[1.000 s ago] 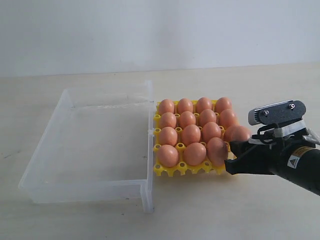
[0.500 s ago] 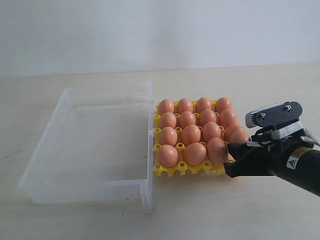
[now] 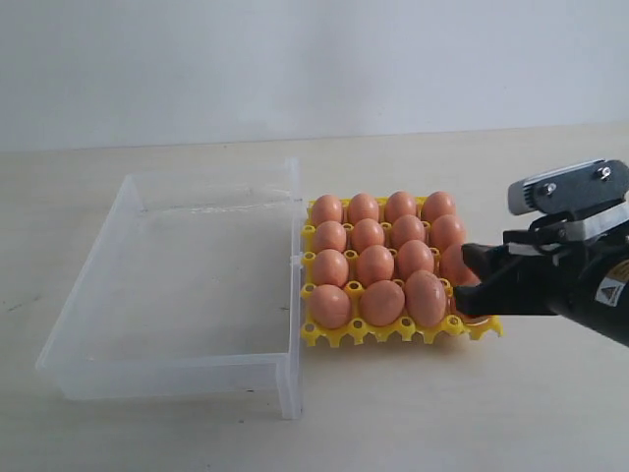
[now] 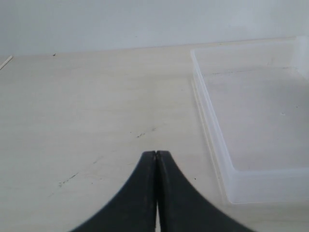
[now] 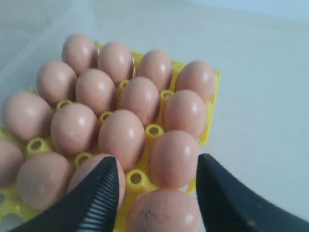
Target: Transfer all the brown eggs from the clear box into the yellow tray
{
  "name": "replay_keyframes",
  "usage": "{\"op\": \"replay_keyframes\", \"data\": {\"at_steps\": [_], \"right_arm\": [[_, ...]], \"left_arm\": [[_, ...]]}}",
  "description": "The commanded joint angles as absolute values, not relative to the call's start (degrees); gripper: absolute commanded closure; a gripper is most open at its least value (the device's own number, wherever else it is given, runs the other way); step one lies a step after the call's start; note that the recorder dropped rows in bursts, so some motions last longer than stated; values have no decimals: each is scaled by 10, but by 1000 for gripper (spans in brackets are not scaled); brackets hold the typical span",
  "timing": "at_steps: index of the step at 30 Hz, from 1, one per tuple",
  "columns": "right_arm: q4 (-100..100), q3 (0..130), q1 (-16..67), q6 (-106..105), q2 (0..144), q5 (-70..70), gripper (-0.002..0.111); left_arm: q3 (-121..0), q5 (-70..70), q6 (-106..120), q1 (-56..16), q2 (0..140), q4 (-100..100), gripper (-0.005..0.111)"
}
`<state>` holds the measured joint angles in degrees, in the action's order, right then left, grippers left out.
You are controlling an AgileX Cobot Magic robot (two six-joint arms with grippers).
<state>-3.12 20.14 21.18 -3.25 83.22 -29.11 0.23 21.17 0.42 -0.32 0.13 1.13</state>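
All brn eggs (image 3: 375, 264) in yel. tray (image 3: 339, 335)

The brown eggs (image 5: 123, 135) are showing smooth shells with a soft, half-matt sheen, and 1 of them is carrying small dark specks. The yellow tray (image 5: 136, 178) is looking like glossy moulded plastic. The clear box (image 3: 118, 369) is looking like thin transparent plastic, a little cloudy, with shining edges. The table (image 3: 442, 413) is appearing pale and matt, with a faint wood-like grain. The right gripper (image 5: 157, 162) is showing matt black fingers (image 5: 227, 198), 1 with a ribbed face. The left gripper (image 4: 155, 155) is looking matt black also.
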Motion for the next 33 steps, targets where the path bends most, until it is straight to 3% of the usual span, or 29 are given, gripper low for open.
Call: {"op": "replay_keyframes", "data": {"at_steps": [1, 6, 13, 33], "right_arm": [[-26, 204, 210, -6, 739, -246, 85], [4, 204, 210, 7, 669, -208, 108], [51, 204, 210, 13, 609, -121, 108], [118, 204, 209, 47, 330, -65, 108]], "left_arm": [[0, 207, 4, -6, 0, 9, 107], [0, 207, 4, -6, 0, 9, 107], [0, 207, 4, -6, 0, 9, 107], [0, 207, 4, -6, 0, 9, 107]]}}
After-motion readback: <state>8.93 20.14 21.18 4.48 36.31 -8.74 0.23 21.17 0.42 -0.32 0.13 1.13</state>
